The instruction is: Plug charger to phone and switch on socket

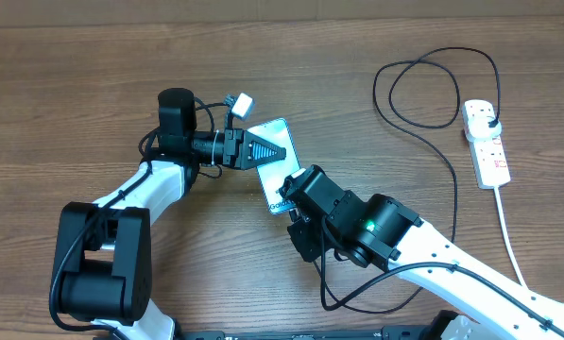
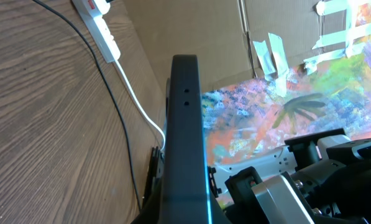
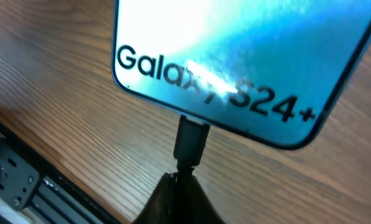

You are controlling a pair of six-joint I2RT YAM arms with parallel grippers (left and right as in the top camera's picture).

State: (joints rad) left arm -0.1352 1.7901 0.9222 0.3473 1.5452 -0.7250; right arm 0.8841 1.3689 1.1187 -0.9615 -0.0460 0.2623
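The phone (image 1: 274, 179) has a lit light blue screen and is held angled above the table's middle. The right wrist view shows its "Galaxy S24+" end (image 3: 235, 56). My left gripper (image 1: 274, 151) is shut on the phone's far end, and the left wrist view shows the phone's dark edge (image 2: 185, 124) between the fingers (image 2: 183, 218). My right gripper (image 1: 297, 189) (image 3: 184, 182) is shut on the charger cable just behind its connector tip (image 3: 191, 140). The tip meets the phone's near edge at the port. The charger's white plug (image 1: 490, 117) sits in the socket (image 1: 487, 144).
The black charger cable (image 1: 423, 94) loops at the far right and runs down past my right arm. The socket's thick white cord (image 1: 510, 241) trails toward the front right. The socket (image 2: 101, 25) and both cables also show in the left wrist view. A cardboard wall stands behind.
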